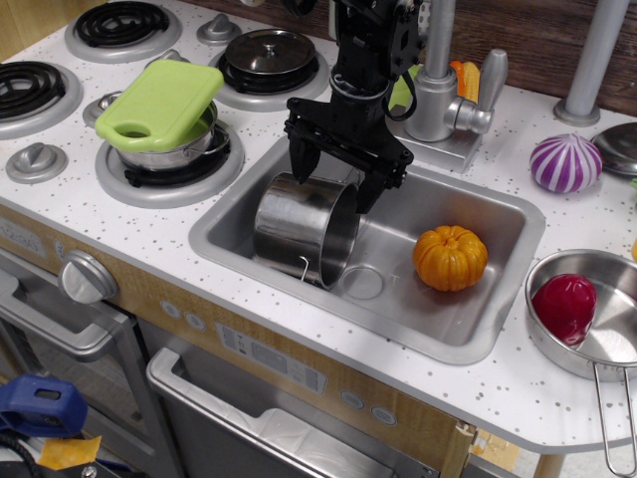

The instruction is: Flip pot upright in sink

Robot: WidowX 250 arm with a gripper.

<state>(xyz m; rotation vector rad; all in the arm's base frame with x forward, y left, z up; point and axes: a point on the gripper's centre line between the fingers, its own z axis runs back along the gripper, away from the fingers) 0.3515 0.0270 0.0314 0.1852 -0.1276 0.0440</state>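
At the left end of the sink [468, 344] the pot [304, 227] lies on its side, its long axis running roughly left to right along the basin floor, closed base toward the left wall and open mouth facing right toward the drain [362, 282]. My pincer [338, 177] hangs directly above it, spread wide, one finger over the pot's upper flank and the other just beyond the rim, gripping nothing. Since the rim's top edge sits right beneath me, I judge I need only drop and catch that edge. Further right, the orange pumpkin [451, 257] rests well apart.
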